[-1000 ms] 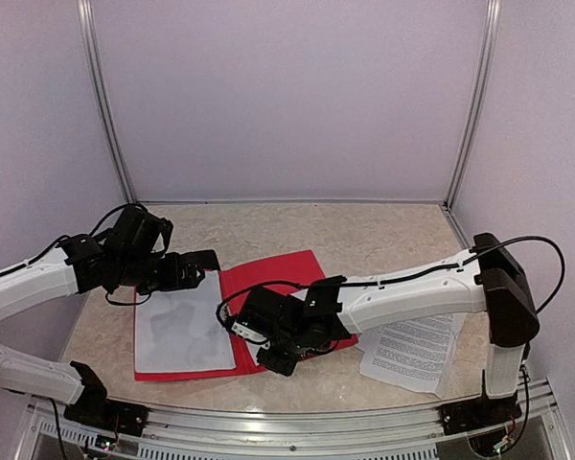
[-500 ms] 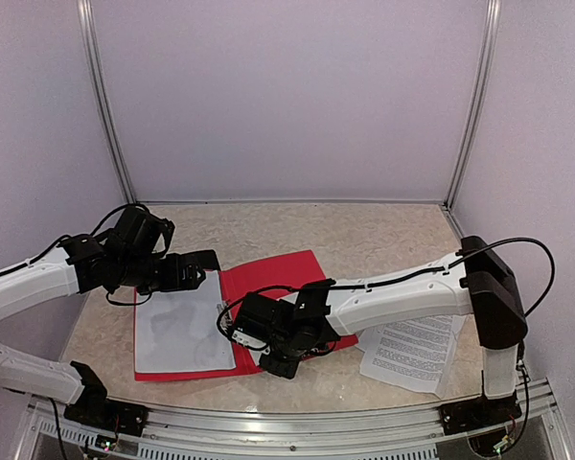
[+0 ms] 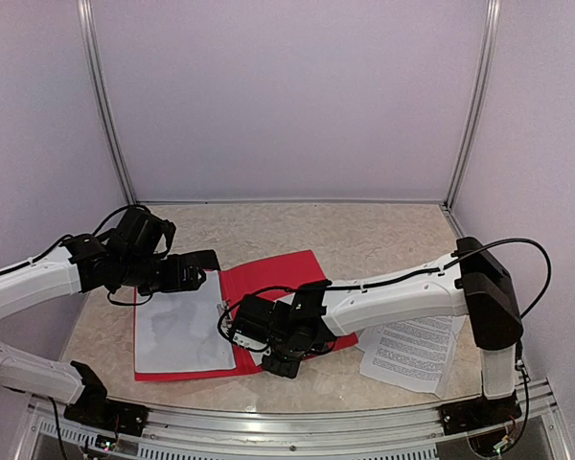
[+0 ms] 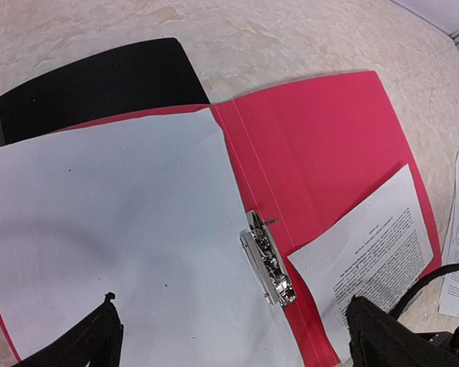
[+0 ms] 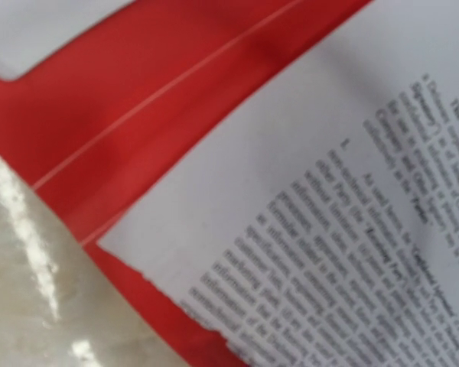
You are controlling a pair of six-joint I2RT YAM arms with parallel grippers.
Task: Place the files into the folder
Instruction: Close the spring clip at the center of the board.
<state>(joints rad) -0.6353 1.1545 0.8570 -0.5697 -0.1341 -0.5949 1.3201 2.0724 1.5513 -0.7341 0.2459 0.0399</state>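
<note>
On the table [image 3: 383, 240], seen from above, the red folder [image 3: 283, 273] lies open, a blank sheet [image 3: 177, 331] covering its left half. The left gripper [image 3: 199, 270] hovers over the folder's far left corner. The right gripper [image 3: 276, 353] sits low at the folder's near edge by the spine. More printed sheets [image 3: 417, 350] lie just right of the folder.

From the left wrist, the fingers [image 4: 92, 340] stand wide apart, holding nothing; a printed sheet [image 4: 367, 252] lies skewed on the folder's right half.

From the right wrist, that printed sheet fills the view, close over the folder. No fingers show, so I cannot tell whether this gripper grips it.
</note>
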